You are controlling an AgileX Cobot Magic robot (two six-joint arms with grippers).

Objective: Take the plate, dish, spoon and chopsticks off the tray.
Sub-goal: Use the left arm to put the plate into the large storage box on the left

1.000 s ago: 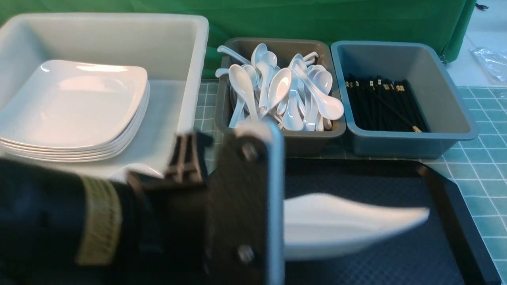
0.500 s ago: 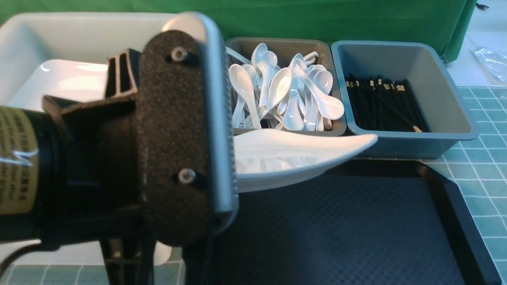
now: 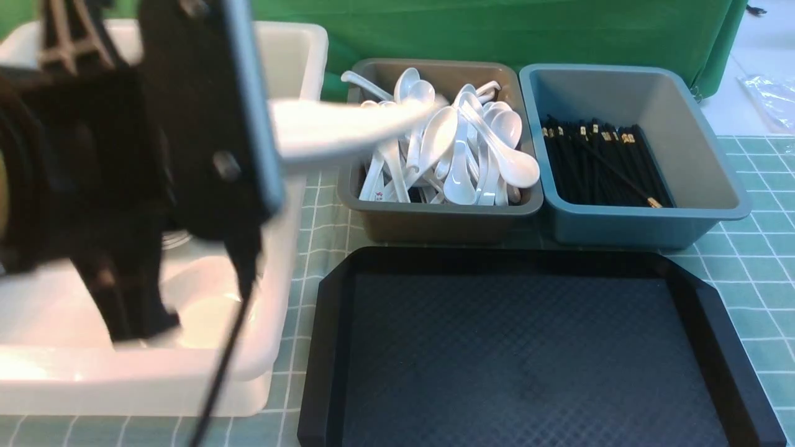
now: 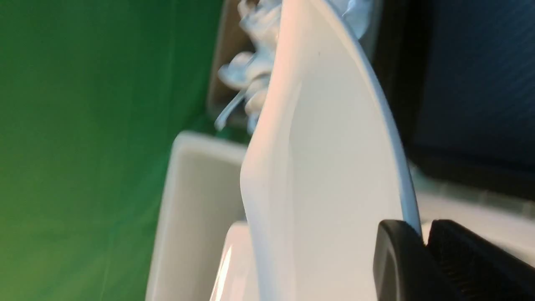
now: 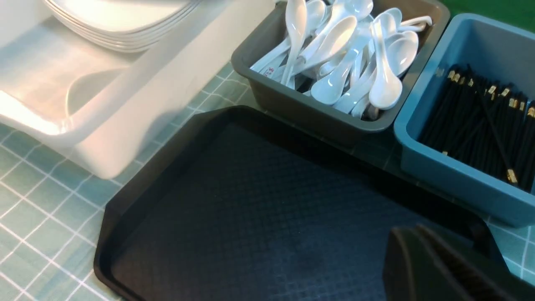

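Clearing was nearly complete. The tray (image 3: 528,347) lay bare on the table (image 3: 758,205), with nothing left on it. The left hand (image 4: 424,238) was clamped on the rim of the plate (image 4: 334,167) and held it raised and near edge-on, clear of the tray. The hand hung over the white bin (image 3: 155,379), and the plate's free end pointed toward the grey bin (image 3: 435,217). Plates (image 5: 125,16) were stacked in the white bin, with a dish (image 5: 90,90) beside them. Spoons (image 3: 459,149) filled the grey bin and chopsticks (image 3: 596,161) lay in the blue bin (image 3: 646,226). The right hand (image 5: 411,238), fingers together and holding nothing, hung above the tray. One step appeared to remain: setting the plate on the stack and letting go.
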